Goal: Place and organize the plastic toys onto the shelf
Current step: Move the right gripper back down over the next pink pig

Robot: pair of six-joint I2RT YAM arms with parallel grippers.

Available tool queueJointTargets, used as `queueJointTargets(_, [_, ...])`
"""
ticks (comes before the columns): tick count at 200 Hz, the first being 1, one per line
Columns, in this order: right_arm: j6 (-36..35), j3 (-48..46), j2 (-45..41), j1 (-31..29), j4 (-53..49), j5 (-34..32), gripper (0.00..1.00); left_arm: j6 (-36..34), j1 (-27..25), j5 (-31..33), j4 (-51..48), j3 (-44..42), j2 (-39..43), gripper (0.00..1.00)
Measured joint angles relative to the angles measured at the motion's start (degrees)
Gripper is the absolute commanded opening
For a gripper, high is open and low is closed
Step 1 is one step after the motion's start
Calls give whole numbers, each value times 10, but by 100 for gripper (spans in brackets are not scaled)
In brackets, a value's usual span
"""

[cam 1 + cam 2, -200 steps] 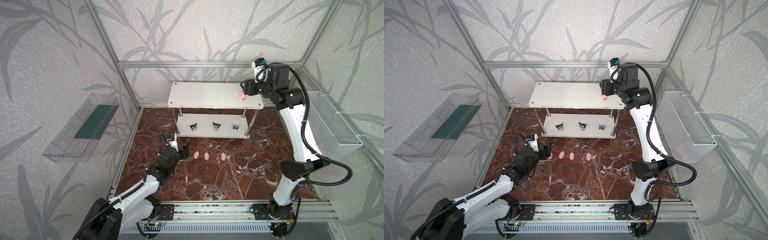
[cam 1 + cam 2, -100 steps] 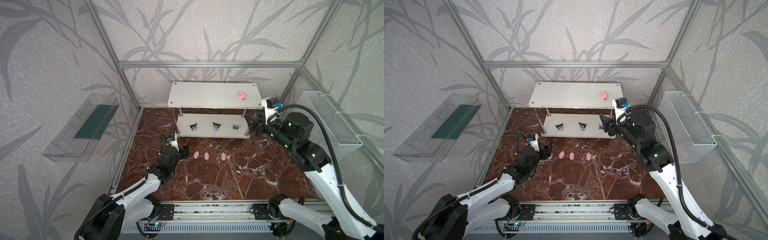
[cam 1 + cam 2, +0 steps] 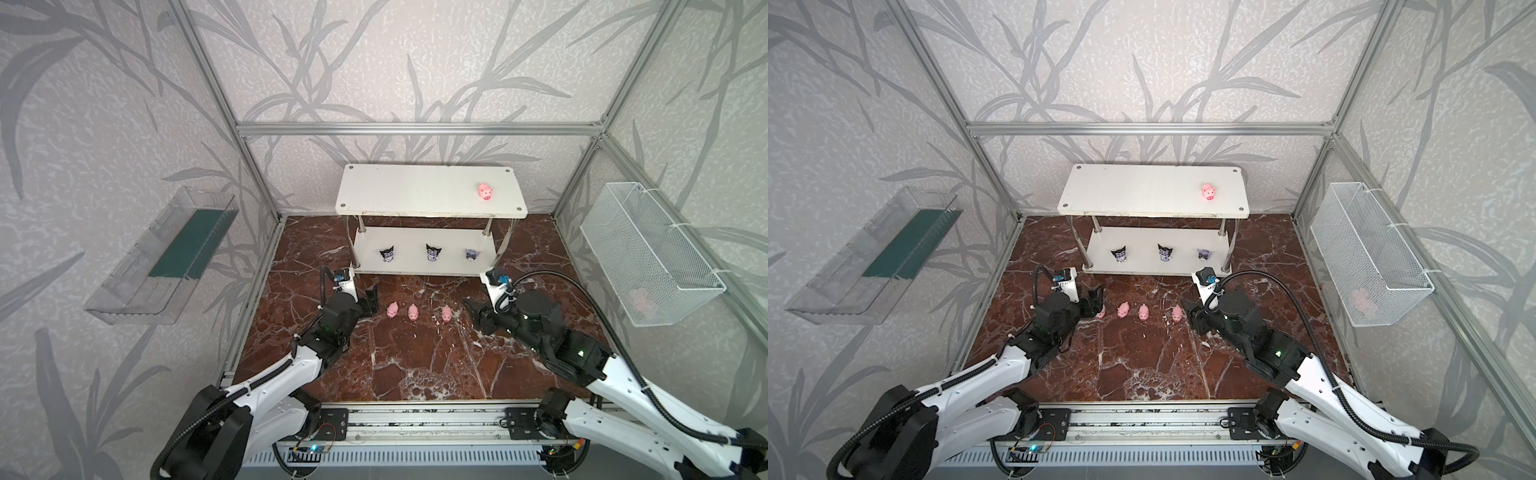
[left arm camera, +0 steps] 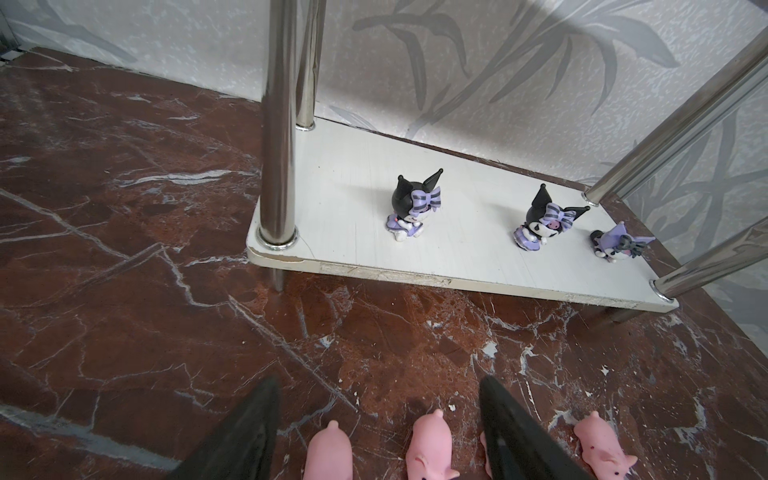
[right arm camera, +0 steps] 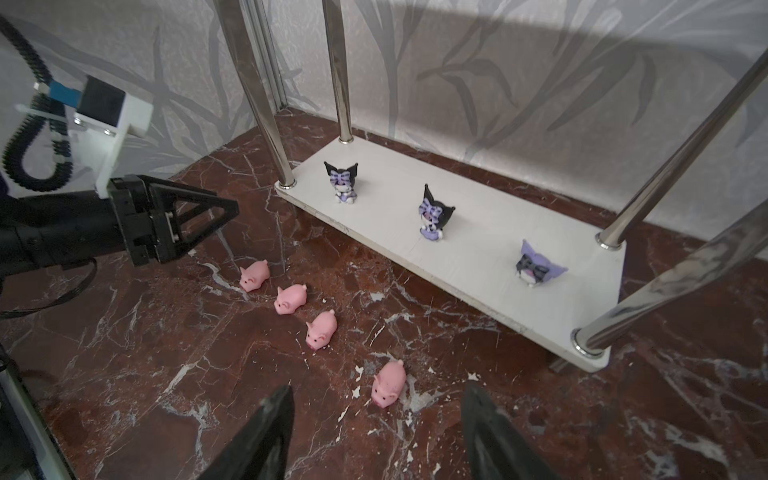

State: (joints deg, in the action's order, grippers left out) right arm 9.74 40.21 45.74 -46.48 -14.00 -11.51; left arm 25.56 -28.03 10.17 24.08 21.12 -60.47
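Note:
The white two-tier shelf (image 3: 415, 195) (image 3: 1142, 195) stands at the back. One pink pig (image 3: 484, 192) (image 3: 1208, 192) sits on its top board. Three horned figurines (image 3: 433, 252) (image 3: 1165, 252) (image 4: 415, 208) (image 5: 434, 218) stand on the lower board. Several pigs (image 3: 413, 311) (image 3: 1144, 311) (image 5: 321, 329) lie in a row on the marble floor. My left gripper (image 3: 372, 301) (image 3: 1096, 301) (image 4: 379, 386) is open at the row's left end, empty and held above the floor. My right gripper (image 3: 471, 311) (image 3: 1187, 316) (image 5: 378, 390) is open and empty, just short of the rightmost pig (image 5: 388, 382).
A clear plastic tray (image 3: 166, 257) hangs on the left wall. On the right wall is a white wire basket (image 3: 648, 257) with something pink inside. The shelf's metal posts (image 4: 282, 124) (image 5: 345, 70) rise close behind the pigs.
My right arm left the pig on the top board, swung away from the shelf and came down toward the rightmost pig, still well above the floor. The left arm barely moved.

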Motion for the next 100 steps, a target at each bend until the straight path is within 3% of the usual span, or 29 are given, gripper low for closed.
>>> queueJointTargets(49, [93,-77,137,-1,90,17,74,0,0,2,0,0,3,74])
queueJointTargets(100, [143,-82,263,-1,179,18,78,0,0,2,0,0,3,74])
